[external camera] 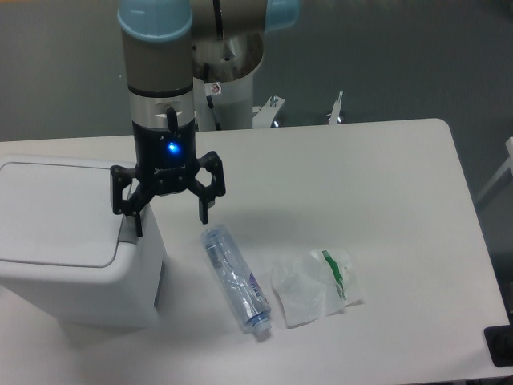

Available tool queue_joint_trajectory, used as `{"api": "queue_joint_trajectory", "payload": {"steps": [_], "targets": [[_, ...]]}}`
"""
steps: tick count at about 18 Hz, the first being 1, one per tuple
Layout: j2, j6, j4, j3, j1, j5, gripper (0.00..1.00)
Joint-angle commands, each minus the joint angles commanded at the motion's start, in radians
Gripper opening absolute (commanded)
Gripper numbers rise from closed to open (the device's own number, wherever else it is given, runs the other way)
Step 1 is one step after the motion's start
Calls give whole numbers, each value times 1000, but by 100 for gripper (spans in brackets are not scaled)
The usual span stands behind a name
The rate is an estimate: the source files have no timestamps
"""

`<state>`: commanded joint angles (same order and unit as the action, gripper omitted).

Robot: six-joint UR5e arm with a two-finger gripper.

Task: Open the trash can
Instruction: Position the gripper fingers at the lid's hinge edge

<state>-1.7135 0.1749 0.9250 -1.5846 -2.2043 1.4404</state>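
The trash can (72, 273) is a white boxy bin at the left of the table, its flat lid (56, 212) lying closed. A grey push-button tab (129, 233) sits at the lid's right rim, partly covered by a finger. My gripper (171, 221) hangs open over the bin's right edge. Its left finger (136, 220) is right over the grey tab, and its right finger (203, 212) hangs over the table beside the bin. Nothing is between the fingers.
A clear plastic bottle (235, 277) lies on the table just right of the bin. A crumpled transparent wrapper with green print (314, 287) lies further right. The table's right edge is near a dark object (499, 346).
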Motion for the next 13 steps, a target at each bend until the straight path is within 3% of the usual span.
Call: {"api": "queue_joint_trajectory", "payload": {"steps": [13], "targets": [[-2,-6,0,-3,0,3,100]]}}
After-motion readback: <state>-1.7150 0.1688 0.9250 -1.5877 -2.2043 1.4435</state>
